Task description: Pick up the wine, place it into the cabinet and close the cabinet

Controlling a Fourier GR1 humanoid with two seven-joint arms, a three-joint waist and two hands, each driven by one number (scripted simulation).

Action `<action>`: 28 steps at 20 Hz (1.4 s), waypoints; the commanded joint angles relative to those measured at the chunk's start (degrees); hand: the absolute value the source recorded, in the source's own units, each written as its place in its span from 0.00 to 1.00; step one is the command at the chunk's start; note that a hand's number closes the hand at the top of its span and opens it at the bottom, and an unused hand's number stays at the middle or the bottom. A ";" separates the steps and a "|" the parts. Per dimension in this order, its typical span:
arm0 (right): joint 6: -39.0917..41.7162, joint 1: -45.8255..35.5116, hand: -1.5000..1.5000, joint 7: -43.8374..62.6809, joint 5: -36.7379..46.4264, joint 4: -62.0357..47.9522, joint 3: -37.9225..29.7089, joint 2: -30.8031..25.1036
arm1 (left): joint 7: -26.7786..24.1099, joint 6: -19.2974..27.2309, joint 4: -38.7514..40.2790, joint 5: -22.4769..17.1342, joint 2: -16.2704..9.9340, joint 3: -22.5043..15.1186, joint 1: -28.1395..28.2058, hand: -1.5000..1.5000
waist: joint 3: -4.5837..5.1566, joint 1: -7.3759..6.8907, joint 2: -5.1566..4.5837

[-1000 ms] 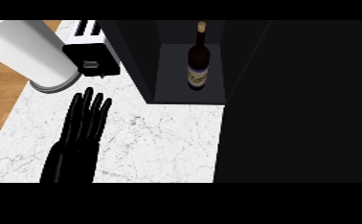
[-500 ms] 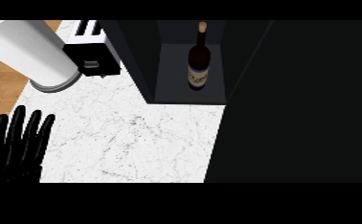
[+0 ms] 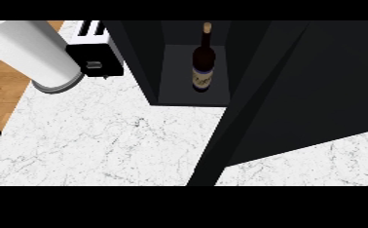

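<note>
The wine bottle (image 3: 203, 64), dark with a pale label and a tan cap, stands upright inside the dark cabinet (image 3: 144, 61) on its floor. The cabinet's dark door (image 3: 287, 90) hangs at an angle at the right, its edge running down across the marble counter (image 3: 108, 144) to the view's lower edge. The opening with the bottle still shows. Neither hand appears in the head view.
A white cylinder (image 3: 36, 54) lies at the left next to a black-and-white toaster (image 3: 93, 54). Wooden floor (image 3: 10, 90) shows past the counter's left edge. A strip of marble shows at the lower right, beyond the door.
My left hand slid left and down and has left the view. The door has swung, and marble now shows at the lower right. The bottle has not moved.
</note>
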State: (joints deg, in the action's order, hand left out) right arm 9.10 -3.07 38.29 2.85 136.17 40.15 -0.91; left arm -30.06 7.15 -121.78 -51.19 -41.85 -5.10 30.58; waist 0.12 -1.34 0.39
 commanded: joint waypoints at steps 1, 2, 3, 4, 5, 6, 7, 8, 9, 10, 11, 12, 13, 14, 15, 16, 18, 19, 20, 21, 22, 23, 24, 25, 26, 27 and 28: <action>-7.80 -10.12 1.00 3.82 4.73 -2.85 5.67 0.86 | -2.11 -8.67 0.92 -3.27 -1.10 6.41 6.36 0.00 | 0.08 -0.89 0.08; -10.12 -11.74 1.00 2.01 7.41 -4.75 6.79 0.87 | -1.93 -6.50 -1.70 0.54 0.09 3.97 8.13 0.00 | -0.01 -0.39 0.01; -12.69 -14.67 1.00 3.63 8.89 -5.85 9.01 0.88 | -1.72 -9.43 3.56 -3.20 -0.75 7.80 4.51 0.00 | 0.07 -0.01 -0.02; -14.02 -20.14 1.00 3.62 6.51 -9.64 5.16 0.88 | -1.47 -8.68 2.50 -1.47 -0.22 6.66 4.15 0.00 | 0.03 -0.22 -0.24; -15.90 -22.12 1.00 5.20 6.52 -10.20 6.68 0.89 | -1.47 -11.26 2.08 -3.03 -0.84 9.01 6.72 0.00 | 0.03 -0.52 -0.12; -16.79 -22.72 1.00 1.96 6.03 -14.17 5.79 0.84 | 0.51 -11.87 1.92 -4.62 -2.46 11.15 6.21 0.00 | -0.01 -0.52 -0.25; -18.89 -26.17 1.00 2.06 3.97 -16.28 3.55 0.84 | 1.28 -12.27 1.99 -5.60 -2.21 11.58 6.57 0.00 | -0.02 -0.68 -0.32; -22.55 -29.86 1.00 4.85 5.24 -17.58 6.17 0.86 | 0.47 -11.26 0.89 -4.29 -0.37 9.85 5.57 0.00 | 0.01 -0.48 -0.21; -24.06 -31.67 1.00 3.58 3.27 -20.32 5.07 0.87 | 1.78 -13.25 0.32 -6.20 -1.74 12.37 8.00 0.00 | -0.02 -0.99 -0.23; -23.70 -32.52 1.00 3.23 1.74 -21.54 3.06 0.87 | 2.72 -15.75 2.91 -8.72 -2.26 14.47 6.24 0.00 | -0.03 -0.44 -0.33; -26.37 -34.87 1.00 2.37 4.18 -23.92 5.35 0.88 | 4.78 -13.14 -1.56 -9.36 -3.20 15.95 7.34 0.00 | -0.07 -0.70 -0.23; -24.54 -36.44 1.00 0.80 1.86 -26.08 1.62 0.89 | 3.73 -15.32 2.33 -7.94 -1.92 16.19 7.16 0.00 | -0.06 -0.42 -0.35; -24.37 -41.83 1.00 2.14 -0.60 -29.22 -3.63 0.89 | 3.27 -14.77 0.89 -6.97 -1.33 14.02 6.20 0.00 | -0.03 -0.87 -0.50; -24.86 -42.98 1.00 1.14 -0.42 -31.07 -3.42 0.89 | 3.70 -16.34 2.47 -8.47 -1.13 15.97 6.59 0.00 | -0.04 -0.65 -0.42; -25.28 -45.43 1.00 2.99 -1.49 -31.05 -4.59 0.90 | 4.61 -17.51 3.26 -9.85 -1.70 18.41 7.48 0.00 | -0.05 -0.62 -0.34; -23.69 -44.06 1.00 -3.08 -2.44 -37.02 -5.85 0.90 | 3.25 -19.26 4.01 -7.20 -0.12 16.28 7.84 0.00 | -0.06 -0.75 -0.53; -24.57 -48.97 1.00 -3.21 -3.52 -41.15 -8.66 0.90 | 5.19 -19.37 3.46 -8.75 -1.37 18.56 6.97 0.00 | -0.06 -0.96 -0.55; -25.21 -50.07 1.00 -2.67 -2.99 -41.75 -7.80 0.90 | 6.89 -17.59 0.07 -8.53 -0.33 18.05 8.33 0.00 | -0.10 -0.64 -0.41; -25.20 -51.99 1.00 -5.04 -5.23 -45.56 -9.01 0.90 | 8.80 -16.67 0.60 -10.27 -1.62 18.84 6.25 0.00 | -0.10 -0.65 -0.59; -21.11 -48.33 1.00 -3.89 -3.02 -41.93 -11.11 0.90 | 7.69 -18.94 3.18 -9.39 0.51 19.47 5.75 0.00 | -0.10 0.38 -0.40; -20.86 -51.22 1.00 -4.55 -3.43 -45.71 -12.72 0.91 | 8.03 -19.12 4.23 -8.05 0.10 19.05 4.99 0.00 | -0.09 0.28 -0.48; -20.01 -52.28 1.00 -8.00 -2.99 -49.99 -14.73 0.91 | 8.54 -18.84 0.73 -7.32 0.45 18.57 7.43 0.00 | -0.11 -0.31 -0.54; -19.69 -47.47 1.00 -10.30 -1.88 -49.24 -12.72 0.66 | 10.96 -17.52 1.19 -9.24 -0.04 19.78 5.78 0.00 | -0.13 0.37 -0.51; -18.23 -53.09 1.00 -9.24 -3.53 -52.50 -17.89 0.13 | 10.12 -18.69 3.10 -6.96 0.67 17.71 5.25 0.00 | -0.09 0.25 -0.60; -18.73 -52.53 1.00 -12.33 -1.52 -54.54 -16.69 0.52 | 10.68 -14.89 -2.40 -4.71 2.22 15.35 5.12 0.00 | -0.13 0.23 -0.60; -16.70 -53.02 1.00 -13.59 -2.86 -56.15 -19.20 -1.01 | 11.72 -16.80 0.80 -6.83 1.06 17.49 3.77 0.00 | -0.12 0.37 -0.63; -19.47 -52.80 1.00 -14.87 -1.37 -57.72 -16.80 0.89 | 13.02 -15.77 0.63 -5.98 1.60 15.90 2.09 0.00 | -0.11 0.52 -0.59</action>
State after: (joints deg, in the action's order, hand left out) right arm -10.37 -54.44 28.02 0.41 84.90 25.38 -0.21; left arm -19.80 -9.75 -120.78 -58.18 -41.06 12.12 35.26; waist 0.11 -1.24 -0.12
